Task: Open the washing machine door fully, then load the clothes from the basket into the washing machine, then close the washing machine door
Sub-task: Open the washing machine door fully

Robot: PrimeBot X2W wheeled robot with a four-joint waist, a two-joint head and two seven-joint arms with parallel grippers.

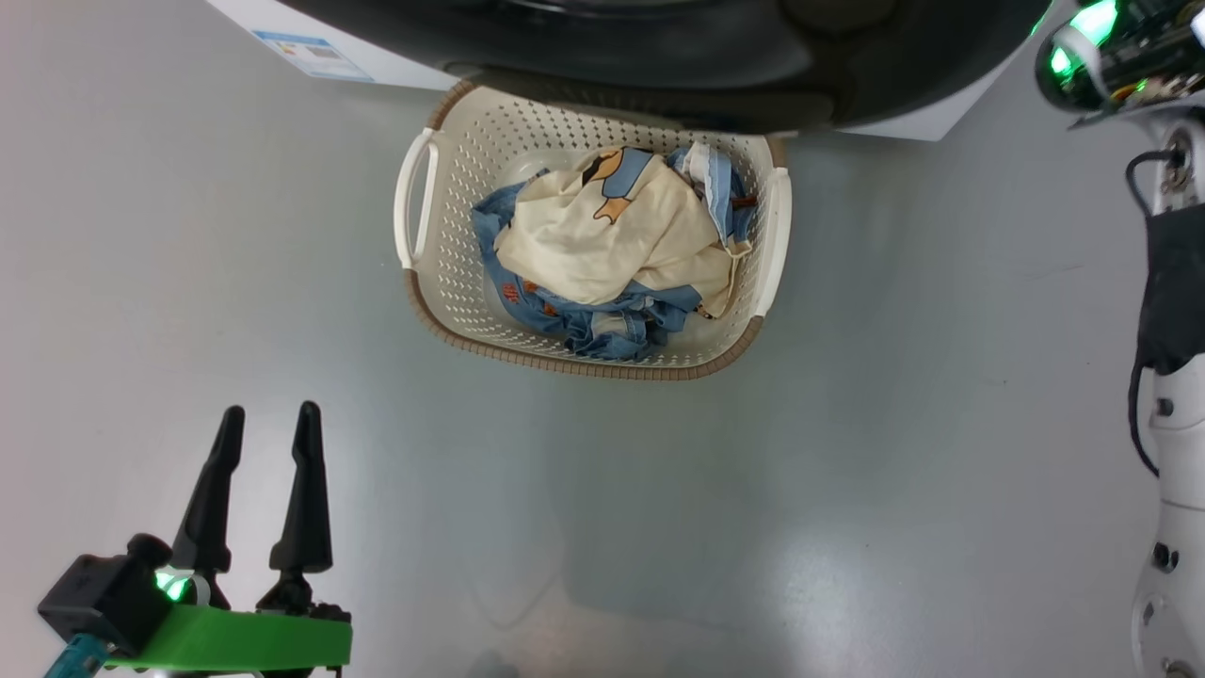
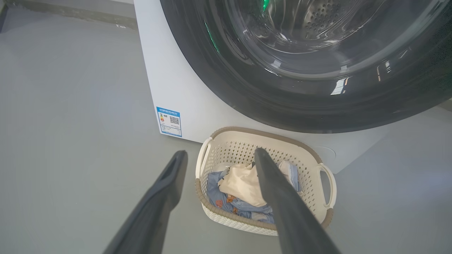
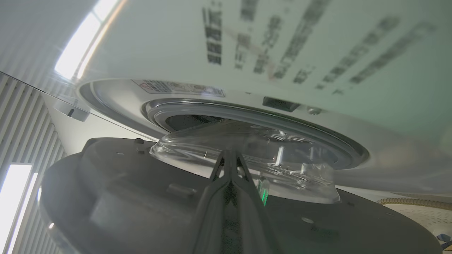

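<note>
**Door swung out, laundry not yet loaded**

Head view: we see the clothes [image 1: 602,245] all lying in the basket [image 1: 565,363], just under the washing machine door [image 1: 659,56]. Our left gripper [image 1: 268,410] hovers well apart, fingers spread and empty.

Left wrist view: the basket stands just beside the washing machine [image 2: 176,88].

Right wrist view: our right gripper [image 3: 229,155], fingers pressed together, is at the door's inner face, which is swung off the gasket [image 3: 332,141].

Opening the door fully, loading and closing remain, we judge.

1. The washing machine door [image 3: 116,190] stands swung off the washing machine [image 3: 388,148], dark inner face showing.
2. The right gripper [image 3: 230,157], fingers pressed together, points at the door's glass bowl [image 3: 282,155].
3. The basket [image 3: 413,202] rim edges the lower right.
</note>
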